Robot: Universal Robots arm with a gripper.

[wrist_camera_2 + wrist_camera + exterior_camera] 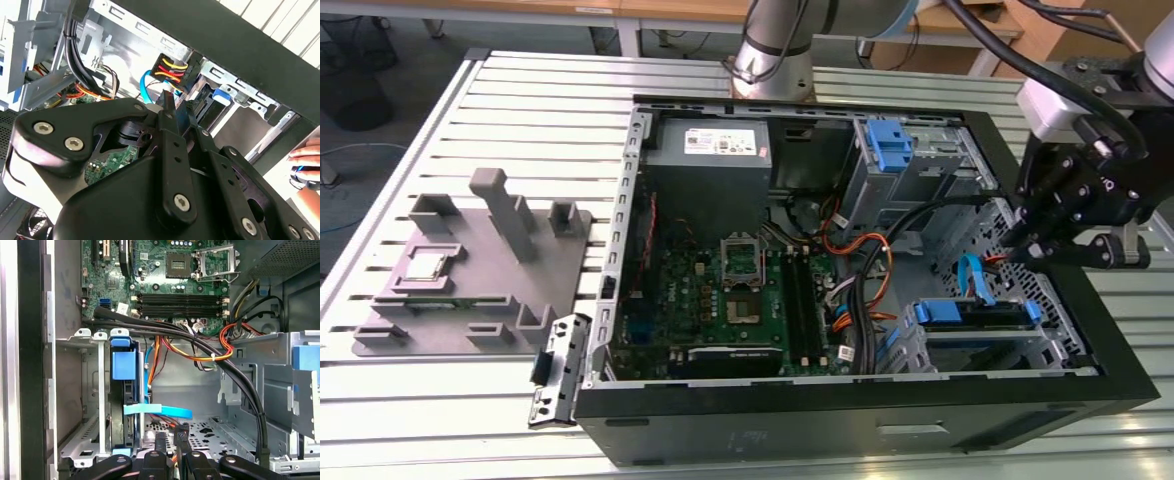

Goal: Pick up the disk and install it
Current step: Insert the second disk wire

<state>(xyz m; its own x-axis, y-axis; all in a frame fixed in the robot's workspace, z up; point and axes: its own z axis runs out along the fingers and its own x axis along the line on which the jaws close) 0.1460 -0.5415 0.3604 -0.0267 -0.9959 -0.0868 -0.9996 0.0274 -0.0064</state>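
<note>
Gripper [175, 452] hangs over the computer case [854, 420], jaws nearly together, clamped on nothing. One disk [970, 313]: dark edge, blue bracket, seated in the drive cage at the case's front corner just below the gripper. One grey fixture [467, 270] on the counter [400, 400] beside the case.

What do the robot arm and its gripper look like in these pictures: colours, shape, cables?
The arm is a silver-grey tube with a glossy metal base joint. Thick black cables loop along its wrist. The gripper is matte black, built of flat linkage bars joined by silver screws, with narrow black fingers. A light grey housing sits above it.
</note>
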